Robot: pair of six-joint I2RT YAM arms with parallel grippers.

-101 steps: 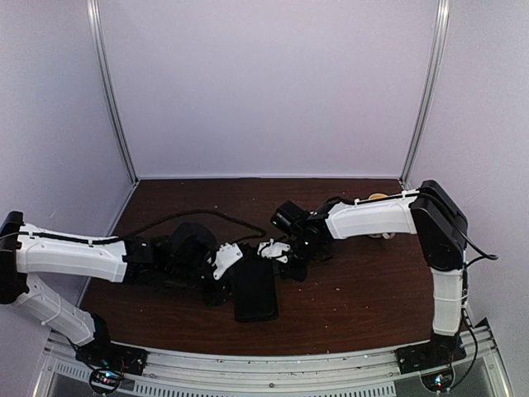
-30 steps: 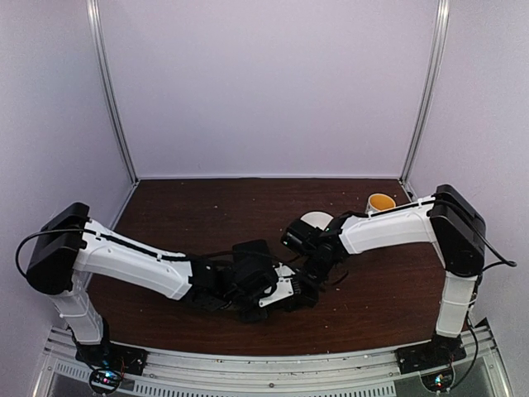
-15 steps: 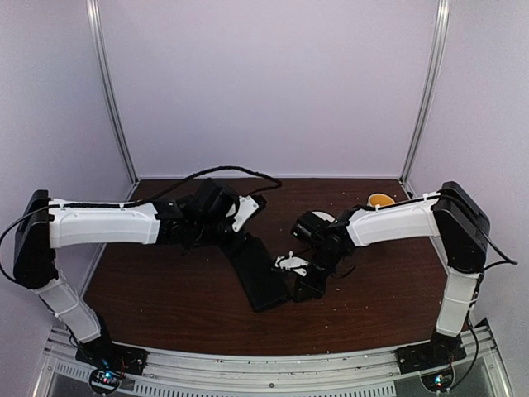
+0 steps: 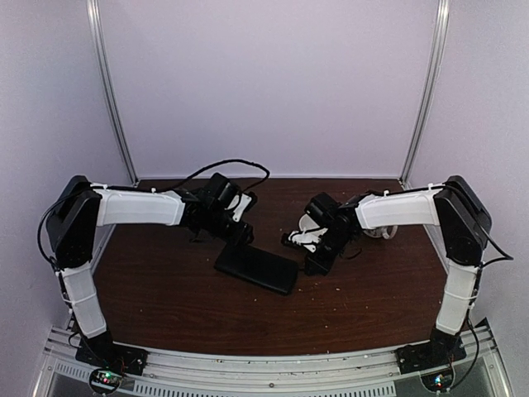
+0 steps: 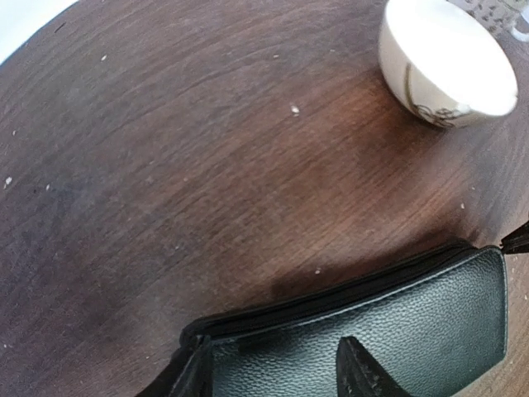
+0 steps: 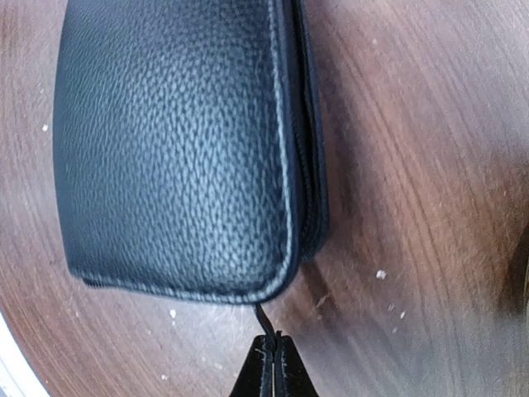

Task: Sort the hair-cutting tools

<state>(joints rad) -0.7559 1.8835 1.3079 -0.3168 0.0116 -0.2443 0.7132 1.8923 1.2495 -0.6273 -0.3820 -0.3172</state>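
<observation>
The black case (image 4: 256,269) now lies crosswise on the surface (image 5: 165,165), its far-left corner towards the left arm and its near-right corner towards the right arm. Half a second ago it pointed near-to-far, so it has been swung round. The left arm, which a second ago reached across the near middle onto the case, has drawn back to the case's far-left end. The left fingers (image 5: 357,372) have let go and stand apart just above the case's edge, with the leather showing between them and nothing gripped. The right fingers (image 6: 263,376) are pressed together on the thin zip pull (image 6: 263,318) at the case's corner, and the zip line looks closed along that side. A white bowl (image 5: 446,58) sits beyond the case, near the right arm.

None of the hair-cutting tools show in any view. My guess is that they are inside the case. If so, sorting has not begun. With the left fingers released, nothing steadies the case, so a tug on the pull would likely drag it instead of opening it.
</observation>
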